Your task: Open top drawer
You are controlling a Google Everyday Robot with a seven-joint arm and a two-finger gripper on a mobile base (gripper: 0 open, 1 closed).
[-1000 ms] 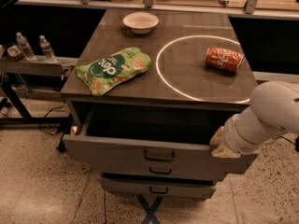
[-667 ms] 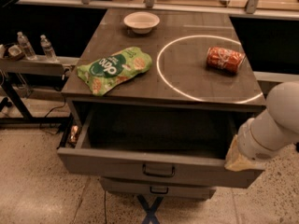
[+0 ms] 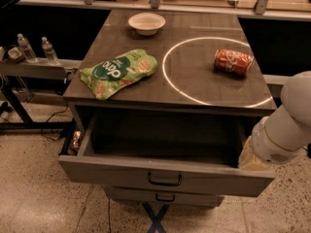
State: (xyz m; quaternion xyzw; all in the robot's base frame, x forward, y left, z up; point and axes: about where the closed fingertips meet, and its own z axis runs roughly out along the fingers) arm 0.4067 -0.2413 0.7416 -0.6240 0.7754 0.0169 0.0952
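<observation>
The top drawer (image 3: pixel 165 177) is pulled well out from under the grey table top (image 3: pixel 194 76), showing its deep grey inside. Its wide flat front carries a small dark loop handle (image 3: pixel 164 179) at the centre. A shorter drawer front (image 3: pixel 164 196) shows just below it. My white arm (image 3: pixel 284 130) comes in from the right, and the gripper (image 3: pixel 252 159) is at the drawer's right front corner, at its top edge. Its fingers are in view below the wrist.
On the table top lie a green snack bag (image 3: pixel 118 72), a white bowl (image 3: pixel 146 23) and a red can (image 3: pixel 233 62) on its side inside a white circle. Two bottles (image 3: pixel 35 48) stand on a shelf at the left. Speckled floor lies in front.
The top drawer has slid farther out toward the camera, and my arm has moved out and to the right with its front corner.
</observation>
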